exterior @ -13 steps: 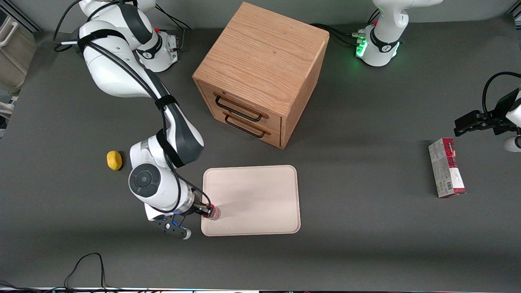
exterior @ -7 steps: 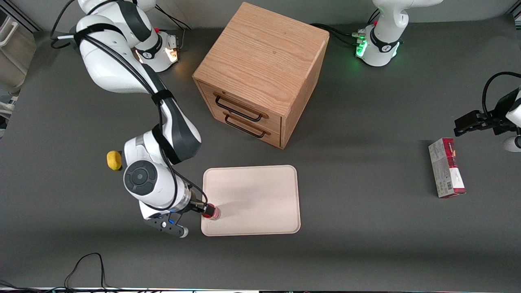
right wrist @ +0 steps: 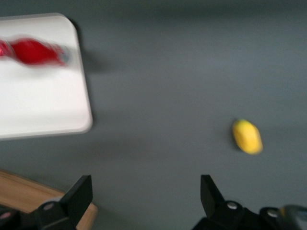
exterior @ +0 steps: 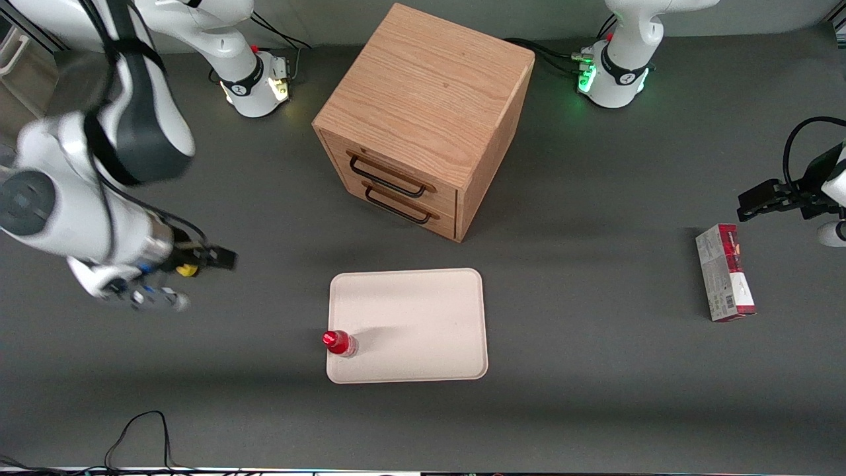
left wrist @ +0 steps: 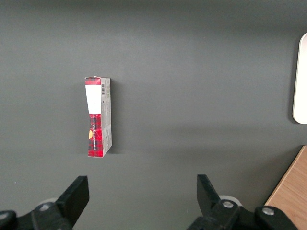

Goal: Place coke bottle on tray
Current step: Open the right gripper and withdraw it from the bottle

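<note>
The gripper [exterior: 221, 258] hangs above the tabletop [exterior: 595, 370] toward the working arm's end, well apart from the tray [exterior: 423, 317]. Its two fingers [right wrist: 79, 194] stand spread wide with nothing between them. A small yellow object [right wrist: 247, 136] lies on the tabletop just beneath the gripper; in the front view only a bit of it [exterior: 188, 270] peeks out past the wrist.

The coke bottle [exterior: 340, 342] stands upright on the tray, close to the edge on the working arm's side, a little toward the front camera. Its red cap faces up and nothing touches it. In the right wrist view the coke bottle [right wrist: 33, 51] is a blurred red shape on the tray [right wrist: 53, 108].

Farther from the front camera than the tray sits a wooden cabinet [exterior: 423, 119] with two drawers. A red-and-white carton [exterior: 725, 272] lies flat toward the parked arm's end of the tabletop.
</note>
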